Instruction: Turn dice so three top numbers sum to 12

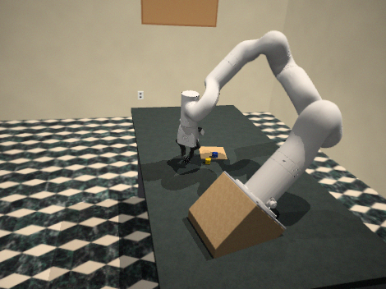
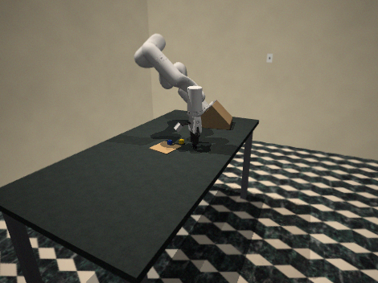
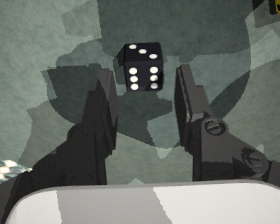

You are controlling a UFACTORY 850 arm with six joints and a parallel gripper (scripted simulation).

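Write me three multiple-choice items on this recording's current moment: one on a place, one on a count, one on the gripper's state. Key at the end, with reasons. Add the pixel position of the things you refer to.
1. Where is the blue die point(image 1: 214, 155) point(image 2: 170, 142)?
A) On the floor
B) On the tan mat point(image 1: 207, 149) point(image 2: 162, 149)
C) On the wooden wedge

2. Which pip counts can be read on the black die point(image 3: 143, 75) in the wrist view?
A) One and two
B) Four and five
C) Three and six

3. How does the gripper point(image 1: 187, 154) point(image 2: 195, 141) point(image 3: 145, 84) stand?
A) Open
B) Shut on the blue die
C) Shut on nothing

Key:
1 B: top and exterior views show blue on tan.
2 C: two faces show three and six white pips.
3 A: the wrist view shows the fingers apart, touching nothing.
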